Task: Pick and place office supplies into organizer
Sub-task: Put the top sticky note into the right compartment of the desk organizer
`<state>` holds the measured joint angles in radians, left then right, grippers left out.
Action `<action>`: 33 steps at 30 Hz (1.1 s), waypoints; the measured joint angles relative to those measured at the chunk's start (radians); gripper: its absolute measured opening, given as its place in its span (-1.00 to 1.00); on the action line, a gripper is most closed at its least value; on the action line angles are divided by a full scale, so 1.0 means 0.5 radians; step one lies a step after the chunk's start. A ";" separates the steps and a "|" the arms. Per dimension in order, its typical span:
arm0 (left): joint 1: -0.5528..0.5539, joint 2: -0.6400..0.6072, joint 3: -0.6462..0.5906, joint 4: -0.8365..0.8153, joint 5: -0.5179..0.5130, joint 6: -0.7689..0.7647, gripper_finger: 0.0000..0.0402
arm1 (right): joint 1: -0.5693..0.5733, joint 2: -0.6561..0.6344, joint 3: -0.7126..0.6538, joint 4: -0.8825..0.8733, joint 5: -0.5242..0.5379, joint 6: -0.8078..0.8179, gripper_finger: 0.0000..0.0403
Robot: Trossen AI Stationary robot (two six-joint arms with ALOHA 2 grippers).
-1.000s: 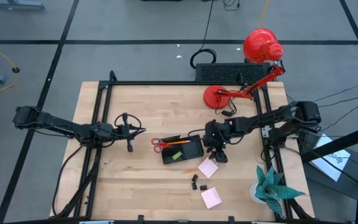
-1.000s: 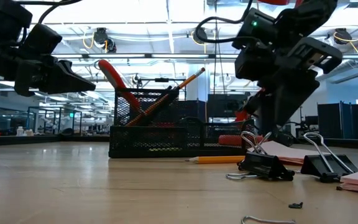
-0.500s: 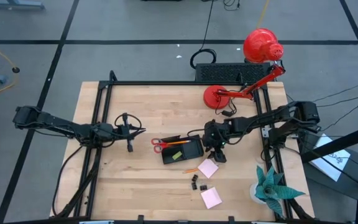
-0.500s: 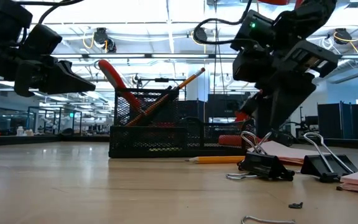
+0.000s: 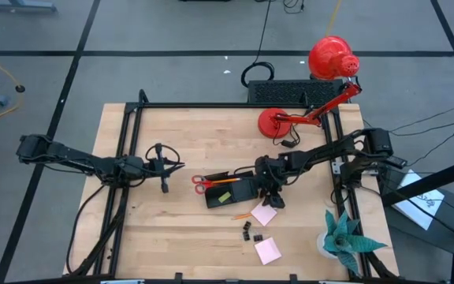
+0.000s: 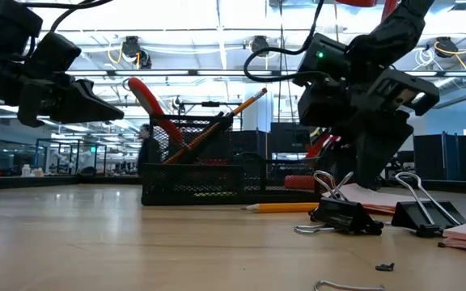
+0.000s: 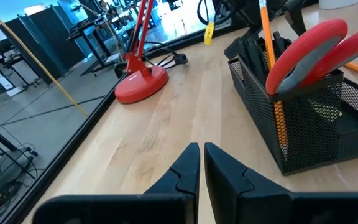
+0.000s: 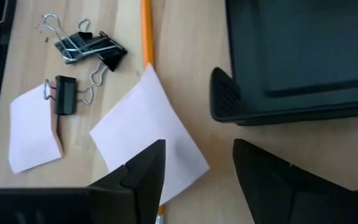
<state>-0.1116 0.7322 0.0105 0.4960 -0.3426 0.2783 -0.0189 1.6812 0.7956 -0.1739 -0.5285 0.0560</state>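
left gripper hangs clenched and empty over bare tabletop, well left of the work, its tips pointing toward the mesh organizer. further right, that organizer already holds the red-handled scissors, an orange pencil and a yellow-green piece. right gripper hovers just beside the organizer's right end with its fingers spread and nothing between them. directly below it lies the nearer pink sticky-note pad, flat and turned like a diamond, with a loose orange pencil running out from under one edge. binder clips and a second pink pad sit nearer the front edge. the right arm is clearly the closer one; a straight drop onto the pad looks like the coming move, and the organizer is just to the left.
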 joint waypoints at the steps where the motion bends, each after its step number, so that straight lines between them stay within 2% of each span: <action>1: 0.000 0.000 0.000 0.000 0.000 0.000 -0.85 | 0.001 0.001 0.000 -0.003 -0.005 0.007 -0.10; 6: 0.000 0.000 0.000 0.000 0.000 0.001 -0.85 | 0.001 -0.002 -0.004 -0.026 -0.100 0.012 -0.15; 12: 0.000 0.000 0.000 0.000 0.000 -0.002 -0.85 | 0.002 -0.002 -0.006 -0.029 -0.100 -0.032 -0.31; 23: 0.000 -0.001 0.000 0.000 0.000 -0.005 -0.85 | 0.002 -0.002 -0.008 -0.002 -0.037 -0.031 -0.95; 33: 0.000 0.000 0.000 0.000 0.000 -0.037 -0.85 | 0.044 -0.098 -0.008 0.084 -0.049 0.139 -0.99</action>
<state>-0.1116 0.7322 0.0105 0.4961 -0.3424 0.2600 0.0029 1.6322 0.7918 -0.1318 -0.5530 0.1254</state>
